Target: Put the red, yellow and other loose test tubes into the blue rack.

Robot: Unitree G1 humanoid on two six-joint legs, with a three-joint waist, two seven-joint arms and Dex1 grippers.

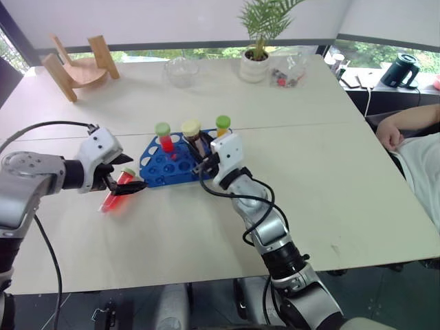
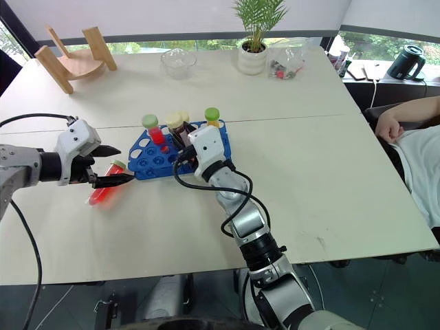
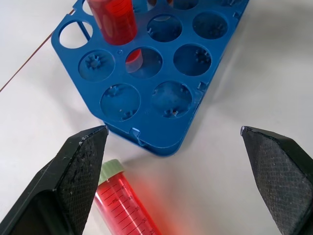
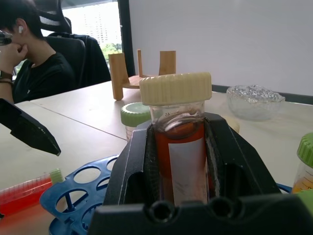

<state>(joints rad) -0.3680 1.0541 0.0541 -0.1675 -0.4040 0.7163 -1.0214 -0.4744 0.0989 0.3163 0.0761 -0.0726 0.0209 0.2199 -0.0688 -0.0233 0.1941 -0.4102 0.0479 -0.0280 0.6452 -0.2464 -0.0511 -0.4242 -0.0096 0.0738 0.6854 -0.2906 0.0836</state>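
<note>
3 tubes upright: red and yellow ones, green-capped, and a cream-capped one stand in the bright blue plastic rack (image 1: 172,161) mid-counter.
Right end effector (image 1: 201,152): pinches a cream-capped amber tube (image 4: 179,142) upright, over the holes for insertion.
Left end effector (image 2: 113,167): spread wide around the loose red tube (image 1: 117,192) lying just beside the rack, ready to pinch.

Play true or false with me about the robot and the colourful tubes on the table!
1. The right gripper is squeezing a tube with a cream cap. True.
2. The left gripper is shut tight. False: its fingers stand wide apart, holding nothing.
3. A red tube with a green cap lies on the table next to the blue rack. True.
4. The blue rack has no tubes in it. False: a red tube and an orange tube, both green-capped, and a cream-capped one stand in it.
5. A potted plant stands at the far side of the table. True.
</note>
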